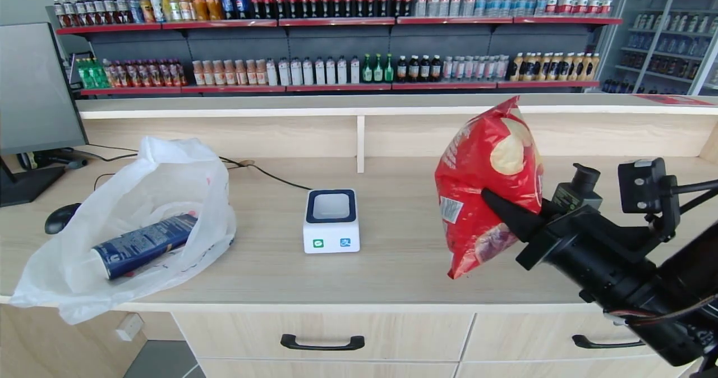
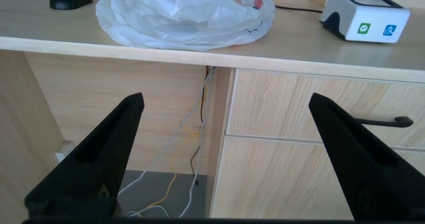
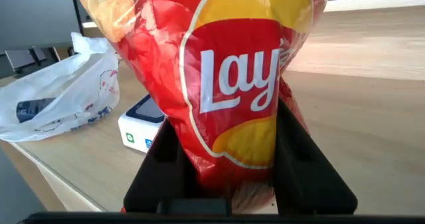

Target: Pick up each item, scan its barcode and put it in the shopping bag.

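1. Right arm. I see the right gripper (image 3: 229,161) clamped on the red chip bag (image 1: 488,159). The jaws grip the lower half of the bag, one on each face, and the film is creased between them. The bag stands roughly upright, with most of it above the jaws and its bottom corner hanging below them. The bag is clear of the counter (image 1: 392,266).

2. Scanner. The white scanner (image 1: 331,221), with a dark-rimmed window on top, sits on the counter. It lies beyond the right jaws on the robot's left side, apart from the chip bag and lower than it.

3. Shopping bag. The white shopping bag (image 1: 168,170) lies slumped on the counter, past the scanner as seen from the right jaws and well apart from them. Its mouth faces up and towards me. A blue canister (image 1: 145,245) lies on its side inside the bag.

4. Left arm. I see the left gripper (image 2: 226,101) with its jaws wide apart and nothing between them. It sits a little above the level of the counter top, facing the cabinet front. The shopping bag overhangs the counter edge ahead of these jaws. A drawer handle (image 2: 382,122) lies ahead of them, towards the scanner side.

5. Other items. A black mouse (image 1: 60,217) rests on the counter just beside the shopping bag, on its side away from the scanner.
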### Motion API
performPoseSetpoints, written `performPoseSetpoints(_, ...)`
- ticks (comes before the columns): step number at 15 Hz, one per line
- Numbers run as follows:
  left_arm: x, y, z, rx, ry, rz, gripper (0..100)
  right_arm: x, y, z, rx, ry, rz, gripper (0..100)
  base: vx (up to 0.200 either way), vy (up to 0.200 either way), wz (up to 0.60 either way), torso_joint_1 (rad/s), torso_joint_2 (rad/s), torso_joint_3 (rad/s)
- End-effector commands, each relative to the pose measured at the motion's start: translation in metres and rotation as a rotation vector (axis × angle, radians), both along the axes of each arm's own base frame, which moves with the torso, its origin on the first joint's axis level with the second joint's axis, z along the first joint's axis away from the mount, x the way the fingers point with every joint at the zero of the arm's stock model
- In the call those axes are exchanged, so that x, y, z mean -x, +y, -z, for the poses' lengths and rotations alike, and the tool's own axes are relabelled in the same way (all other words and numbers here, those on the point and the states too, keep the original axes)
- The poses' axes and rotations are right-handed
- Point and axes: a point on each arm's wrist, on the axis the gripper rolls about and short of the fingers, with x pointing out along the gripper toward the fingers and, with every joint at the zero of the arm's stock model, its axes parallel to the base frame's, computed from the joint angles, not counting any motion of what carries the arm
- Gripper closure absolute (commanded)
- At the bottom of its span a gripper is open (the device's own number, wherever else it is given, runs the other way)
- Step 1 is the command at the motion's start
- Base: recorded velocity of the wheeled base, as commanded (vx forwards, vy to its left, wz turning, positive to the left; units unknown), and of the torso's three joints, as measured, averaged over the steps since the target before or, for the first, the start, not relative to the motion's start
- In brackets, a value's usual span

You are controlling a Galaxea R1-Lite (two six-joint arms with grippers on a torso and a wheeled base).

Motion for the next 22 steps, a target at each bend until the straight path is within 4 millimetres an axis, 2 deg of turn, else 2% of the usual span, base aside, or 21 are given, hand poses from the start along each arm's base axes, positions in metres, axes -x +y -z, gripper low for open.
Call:
performPoseSetpoints(1, 0.0, 0.0, 0.0, 0.0, 0.0, 0.0, 0, 0.004, -0.006, -0.008, 0.013, -0.046, 0.021, 100, 0.0, 0.0, 0.0, 0.0, 0.0, 0.0)
performPoseSetpoints(4, 0.0, 0.0, 0.0, 0.0, 0.0, 0.0, 0, 0.007, -0.007, -0.005, 0.123, -0.097, 0.049, 100, 0.0, 0.0, 0.0, 0.0, 0.0, 0.0)
performPoseSetpoints(12, 0.0, 0.0, 0.0, -0.017, 0.0, 0.003, 0, 0.01, -0.016, -0.001, 0.14, -0.08, 0.081, 100, -0.025, 0.0, 0.0, 0.0, 0.0, 0.0)
performPoseSetpoints(18, 0.0, 0.0, 0.0, -0.009, 0.0, 0.002, 0, 0.023, -0.027, -0.004, 0.136, -0.09, 0.104, 100, 0.0, 0.2, 0.0, 0.004, 0.0, 0.002)
performPoseSetpoints(22, 0.0, 0.0, 0.0, -0.004, 0.0, 0.002, 0, 0.022, -0.027, -0.005, 0.145, -0.102, 0.108, 100, 0.0, 0.2, 0.0, 0.0, 0.0, 0.004)
